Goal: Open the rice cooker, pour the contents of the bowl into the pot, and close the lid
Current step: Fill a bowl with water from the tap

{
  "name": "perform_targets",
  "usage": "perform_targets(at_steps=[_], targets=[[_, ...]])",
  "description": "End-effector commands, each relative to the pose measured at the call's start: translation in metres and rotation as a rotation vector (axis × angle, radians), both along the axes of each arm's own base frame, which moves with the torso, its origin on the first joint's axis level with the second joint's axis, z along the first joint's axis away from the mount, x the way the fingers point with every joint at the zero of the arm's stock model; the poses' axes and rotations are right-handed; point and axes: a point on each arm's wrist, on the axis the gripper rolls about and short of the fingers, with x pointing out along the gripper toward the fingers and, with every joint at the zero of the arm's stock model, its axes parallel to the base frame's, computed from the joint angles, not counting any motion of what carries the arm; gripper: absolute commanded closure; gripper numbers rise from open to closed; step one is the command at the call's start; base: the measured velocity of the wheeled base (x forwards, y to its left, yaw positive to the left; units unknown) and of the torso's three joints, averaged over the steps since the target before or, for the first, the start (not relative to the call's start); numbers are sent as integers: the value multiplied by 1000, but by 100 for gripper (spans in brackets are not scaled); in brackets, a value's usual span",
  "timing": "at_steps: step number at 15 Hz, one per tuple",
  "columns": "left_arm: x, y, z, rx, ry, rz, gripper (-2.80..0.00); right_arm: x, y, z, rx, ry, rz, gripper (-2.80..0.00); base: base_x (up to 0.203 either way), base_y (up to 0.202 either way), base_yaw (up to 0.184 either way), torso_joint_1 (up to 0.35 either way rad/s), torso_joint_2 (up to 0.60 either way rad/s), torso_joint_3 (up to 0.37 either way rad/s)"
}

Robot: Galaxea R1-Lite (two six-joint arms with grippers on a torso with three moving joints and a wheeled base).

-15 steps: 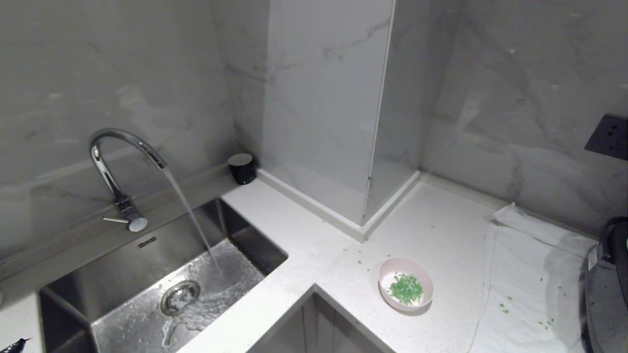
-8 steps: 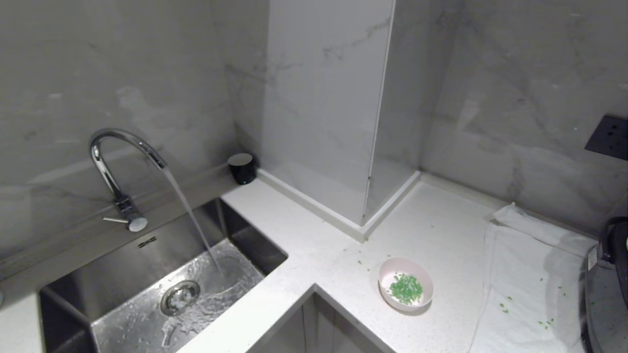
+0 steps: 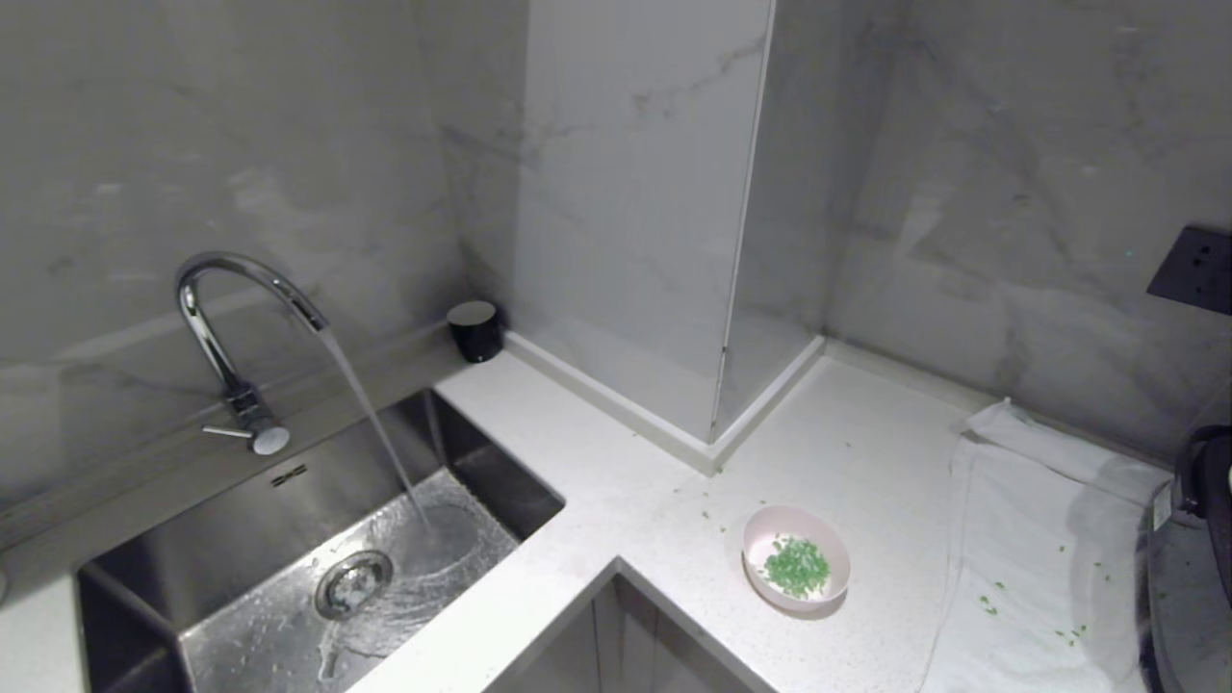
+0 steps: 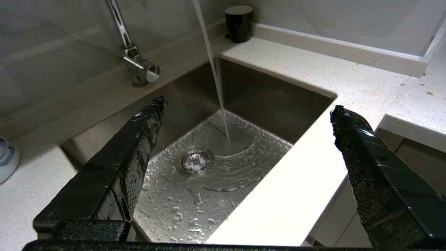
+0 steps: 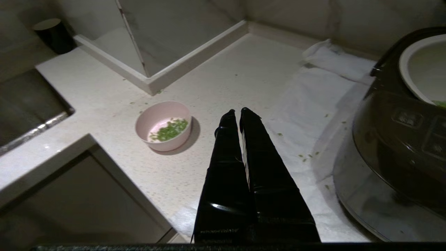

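The small pink bowl [image 3: 795,558] stands on the white counter with its contents, chopped green bits [image 3: 795,566], inside. At the right edge stands the dark rice cooker [image 3: 1193,577]. In the right wrist view the cooker [image 5: 400,139] shows its pale pot [image 5: 423,69] uncovered, and the lid is out of view. My right gripper [image 5: 237,113] is shut and empty, high over the counter between the bowl [image 5: 163,125] and the cooker. My left gripper [image 4: 248,107] hangs wide open over the sink, holding nothing. Neither gripper shows in the head view.
The tap [image 3: 245,289] runs water into the steel sink [image 3: 289,539] at the left. A black cup [image 3: 474,330] stands by the marble column [image 3: 635,212]. A white cloth [image 3: 1039,558] lies under the cooker, with stray green bits on it. A wall socket [image 3: 1193,269] is at the right.
A dark fingertip that showed at the head view's lower left corner one second ago has gone out of the picture. Bowl and cooker have not moved; water keeps running.
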Motion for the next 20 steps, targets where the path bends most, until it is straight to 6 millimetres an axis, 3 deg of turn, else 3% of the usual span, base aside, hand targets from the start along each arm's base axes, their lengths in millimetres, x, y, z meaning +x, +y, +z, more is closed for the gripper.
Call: perform_targets(at_steps=[1,3,5,7,9,11,14,18,19,20], targets=[[1,0,-4,-3,26,0,-280,62,2,37,40,255,36,0,0,0,0,0,0,0],[1,0,-4,-12,28,3,-280,114,4,55,80,397,88,0,0,0,0,0,0,0],[1,0,-4,-12,28,4,-280,171,9,61,118,556,140,0,0,0,0,0,0,0],[1,0,-4,-15,29,4,-280,219,20,53,169,708,187,0,0,0,0,0,0,0],[1,0,-4,-20,31,5,-280,253,33,37,199,865,226,0,0,0,0,0,0,0],[3,0,-3,-32,52,10,-280,273,50,16,187,996,274,0,0,0,0,0,0,0],[2,0,-4,-35,42,11,-280,285,78,-6,149,1107,356,0,0,0,0,0,0,0],[1,1,-4,-56,28,31,-280,291,76,-27,136,1175,329,0,0,0,0,0,0,0],[1,1,-4,-62,27,32,-280,293,72,-27,144,1174,314,-280,0,0,0,0,0,0],[1,1,-4,-67,27,32,-280,295,67,-28,150,1170,303,-280,0,0,0,0,0,0]])
